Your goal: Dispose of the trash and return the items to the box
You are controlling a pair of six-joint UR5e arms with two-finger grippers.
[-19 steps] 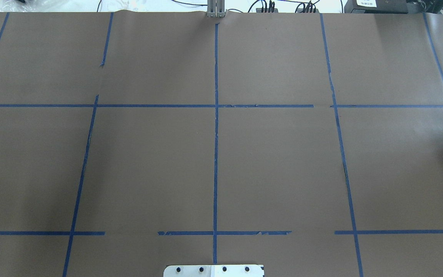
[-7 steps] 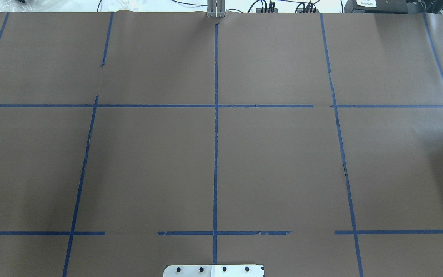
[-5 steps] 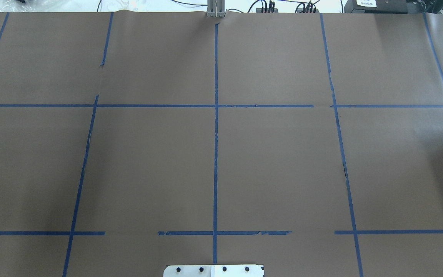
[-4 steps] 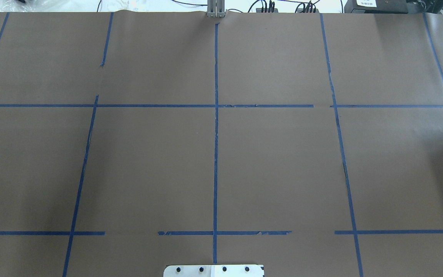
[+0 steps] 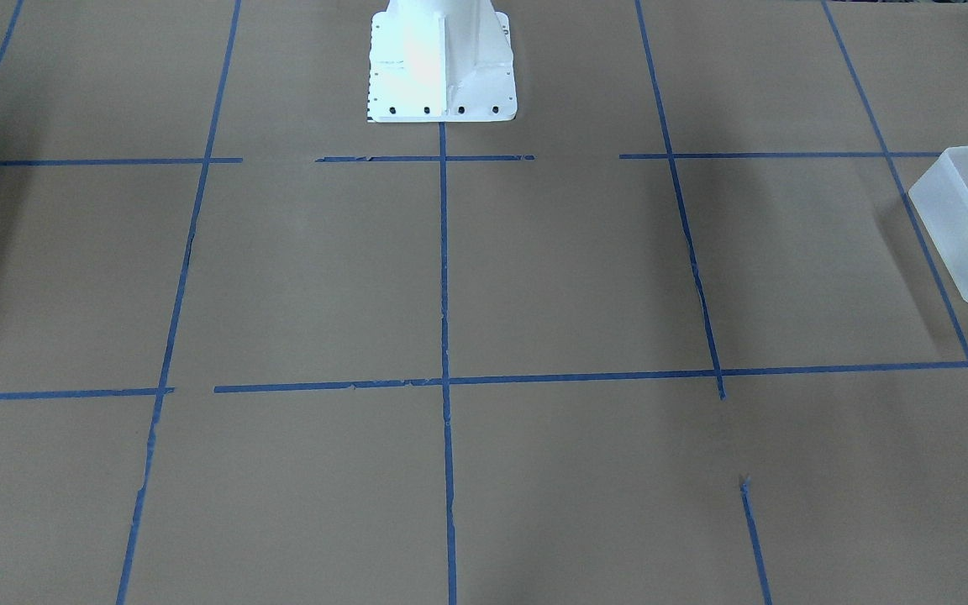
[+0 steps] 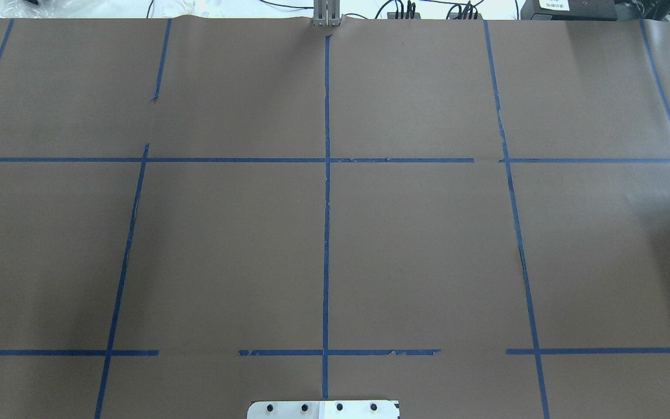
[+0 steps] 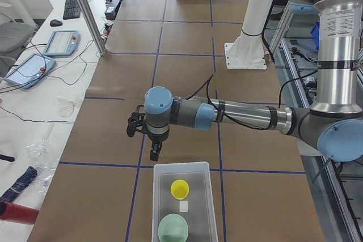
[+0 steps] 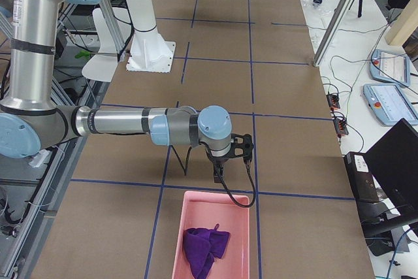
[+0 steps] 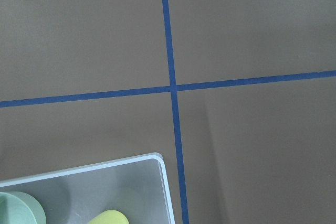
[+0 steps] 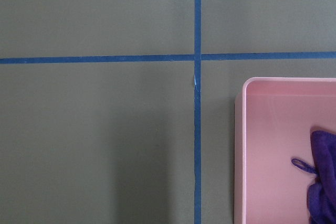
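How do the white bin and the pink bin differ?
The white bin is frosted and see-through; the pink bin is solid pink. The white bin holds a yellow cup and a green bowl; the pink bin holds a crumpled purple cloth. Both are low-walled, open-topped rectangles on the brown table.

The desk (image 6: 224,244) is covered in matt brown paper, crossed by blue tape (image 6: 326,233). The box (image 5: 946,223) is frosted translucent plastic; the yellow cup (image 7: 180,187) and mint bowl (image 7: 173,228) are smooth plastic. The pink bin (image 8: 209,213) is glossy plastic, the purple cloth (image 8: 204,245) soft. The robot base (image 5: 442,59) is glossy white metal.
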